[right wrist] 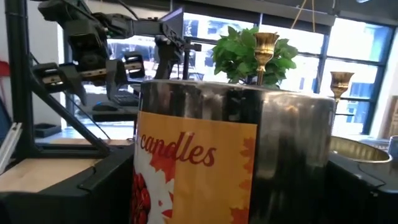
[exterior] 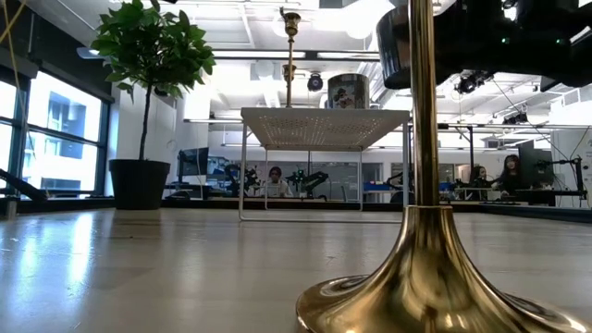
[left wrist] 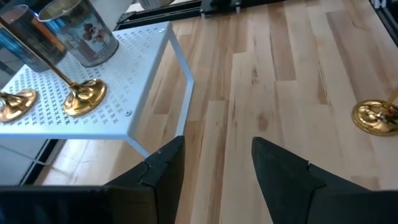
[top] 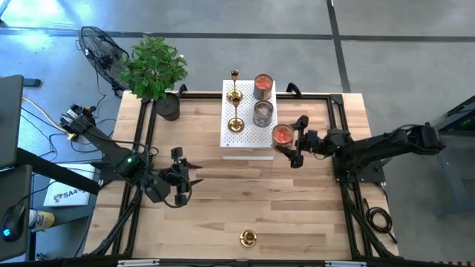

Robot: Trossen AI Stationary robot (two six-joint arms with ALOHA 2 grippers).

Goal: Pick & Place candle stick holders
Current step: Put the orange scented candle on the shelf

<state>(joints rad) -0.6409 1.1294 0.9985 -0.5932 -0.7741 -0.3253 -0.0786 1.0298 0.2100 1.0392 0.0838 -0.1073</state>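
Hovering my left claw [top: 194, 180] high over the bare middle of the bench [top: 297, 215], I keep its fingers partly spread with nothing between them. My right claw [top: 291, 143] stands wide around a candle tin [top: 281, 135] just beside the white perforated stand [top: 245, 144]. Two candle stick holders [top: 235, 111] are upright on that stand, next to two more tins [top: 263, 100]. The third holder [top: 248, 238] sits alone near the bench's front edge, upright on its flared base, stem pointing straight up. What counts for my next move: that lone holder lies forward of my left claw and off toward the right arm's side, well apart from it, yet nearer my left arm than my right, whose claw is occupied. I judge a sideways grasp on the vertical stem suits best
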